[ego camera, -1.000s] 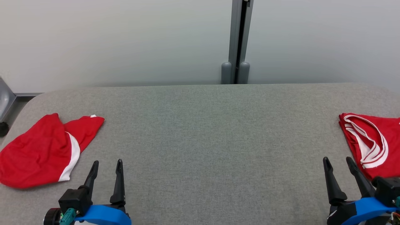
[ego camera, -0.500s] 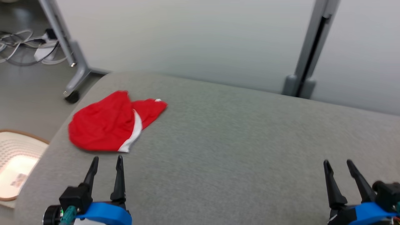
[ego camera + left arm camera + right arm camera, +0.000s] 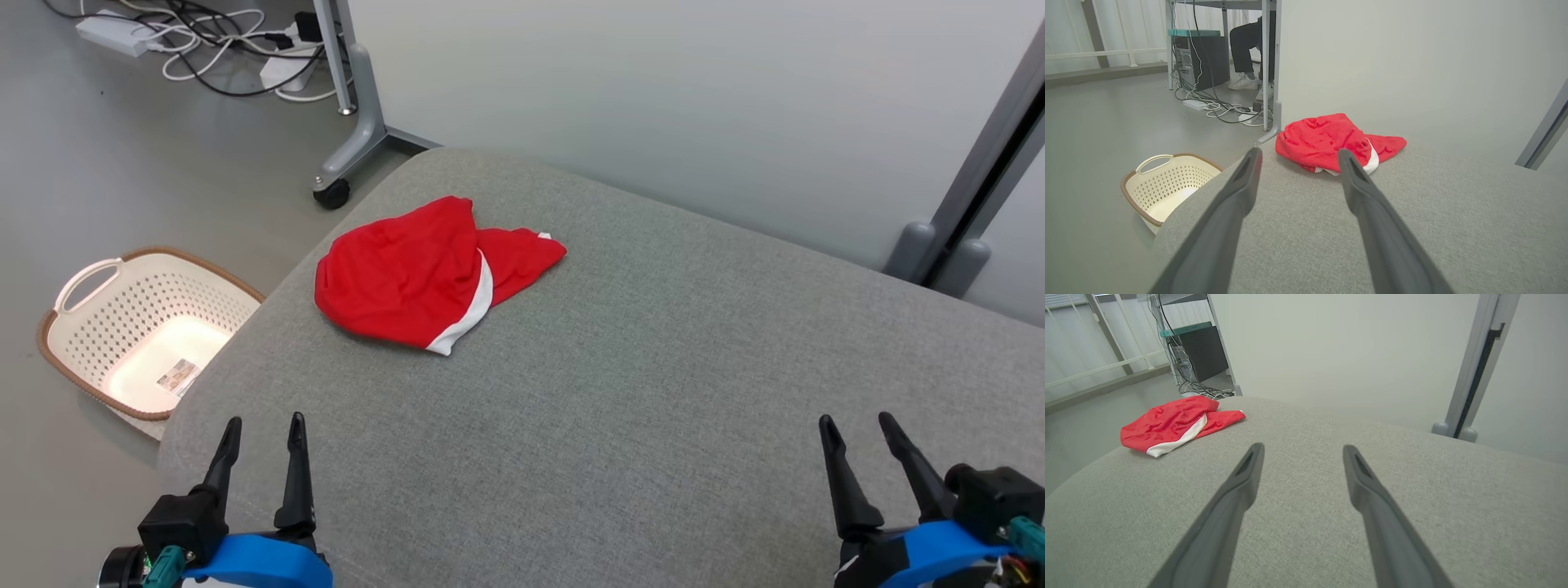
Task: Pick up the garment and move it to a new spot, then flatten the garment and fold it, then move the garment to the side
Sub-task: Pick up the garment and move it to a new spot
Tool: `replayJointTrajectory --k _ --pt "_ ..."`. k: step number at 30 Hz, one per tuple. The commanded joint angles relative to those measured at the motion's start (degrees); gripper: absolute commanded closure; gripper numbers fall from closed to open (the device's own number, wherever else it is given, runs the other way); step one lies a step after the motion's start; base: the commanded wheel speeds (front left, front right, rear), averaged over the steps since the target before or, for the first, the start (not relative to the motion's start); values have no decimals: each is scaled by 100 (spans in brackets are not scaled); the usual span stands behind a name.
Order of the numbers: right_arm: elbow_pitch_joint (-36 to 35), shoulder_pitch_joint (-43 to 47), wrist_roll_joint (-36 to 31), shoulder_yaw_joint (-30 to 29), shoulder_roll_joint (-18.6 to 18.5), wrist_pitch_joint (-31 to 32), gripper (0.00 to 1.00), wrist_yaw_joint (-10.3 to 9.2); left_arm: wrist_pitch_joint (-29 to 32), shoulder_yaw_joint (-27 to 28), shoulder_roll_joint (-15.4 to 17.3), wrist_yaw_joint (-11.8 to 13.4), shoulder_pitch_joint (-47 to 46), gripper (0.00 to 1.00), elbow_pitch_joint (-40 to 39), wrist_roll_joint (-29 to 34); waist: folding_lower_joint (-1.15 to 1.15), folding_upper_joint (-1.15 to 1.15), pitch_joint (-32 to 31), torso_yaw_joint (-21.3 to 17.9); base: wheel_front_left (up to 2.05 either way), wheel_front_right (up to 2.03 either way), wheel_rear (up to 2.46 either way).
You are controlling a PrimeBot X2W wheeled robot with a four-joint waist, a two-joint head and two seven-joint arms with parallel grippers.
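Left wrist view: person's legs (image 3: 1243,45) under a desk (image 3: 1233,3) beyond the garment (image 3: 1323,139)

Head view swung toward the robot's left over the last second. The red garment (image 3: 424,273), formerly at the frame's left edge, now appears upper-centre. The rounded left end of the surface (image 3: 653,425) has entered the frame, with a cream basket (image 3: 139,327) and floor cables (image 3: 220,41) beyond it.
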Motion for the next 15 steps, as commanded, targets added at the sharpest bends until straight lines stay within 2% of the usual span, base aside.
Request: replayJointTrajectory --k 1,11,15 --pt "32 -121 29 -24 -73 31 0 1 -26 24 -11 -24 31 0 -38 10 0 0 45 33 0 0 0" --pt "251 -171 203 19 -194 -79 0 1 -26 114 -62 -49 -121 0 -59 -74 0 0 118 -5 0 0 0" --pt "257 -205 221 41 -208 -108 0 1 249 201 -98 -41 -425 0 -609 -346 0 0 198 -82 0 0 0"
